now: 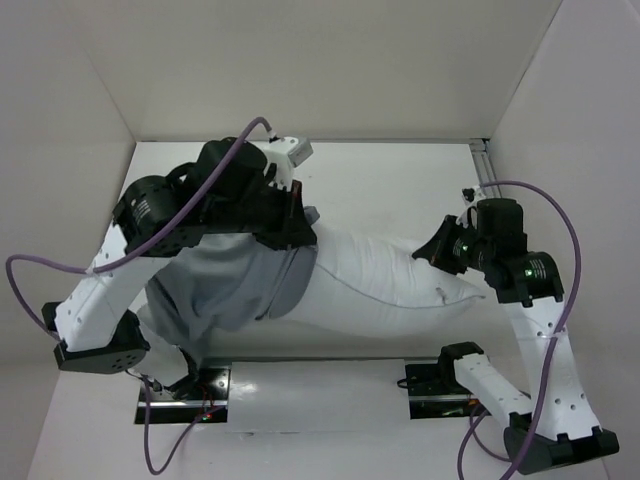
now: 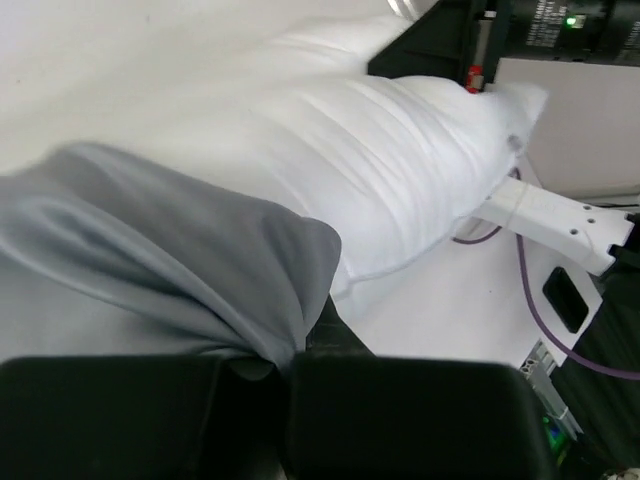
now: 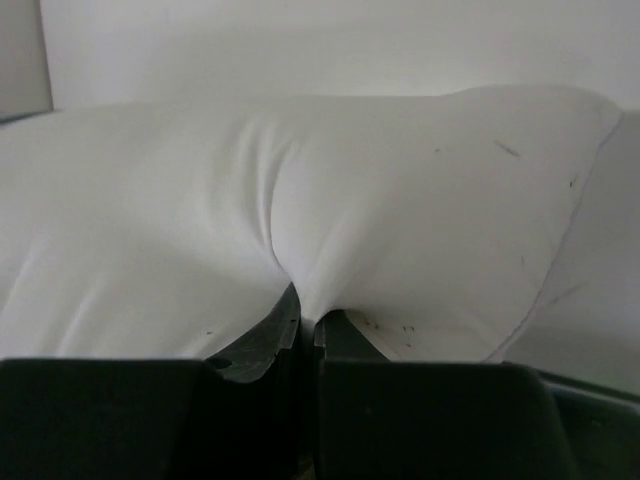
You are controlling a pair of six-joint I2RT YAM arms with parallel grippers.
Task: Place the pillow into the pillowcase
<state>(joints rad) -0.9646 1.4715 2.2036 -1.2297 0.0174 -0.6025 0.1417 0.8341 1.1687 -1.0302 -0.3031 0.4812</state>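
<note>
The white pillow (image 1: 390, 280) is held up over the middle of the table, and its left end is inside the blue-grey pillowcase (image 1: 215, 290). My left gripper (image 1: 298, 228) is shut on the pillowcase's open hem at the pillow's far side. The left wrist view shows the grey pillowcase (image 2: 150, 240) bunched into the left gripper (image 2: 298, 348), with the pillow (image 2: 390, 150) stretching away beyond it. My right gripper (image 1: 437, 250) is shut on the pillow's right end. In the right wrist view the pillow (image 3: 350, 180) is puckered where the right gripper (image 3: 308, 322) pinches its fabric.
White walls enclose the table on the left, back and right. An aluminium rail (image 1: 485, 165) runs along the back right corner. Both arm base plates (image 1: 185, 392) stand at the near edge, with purple cables (image 1: 560, 215) looping beside the arms.
</note>
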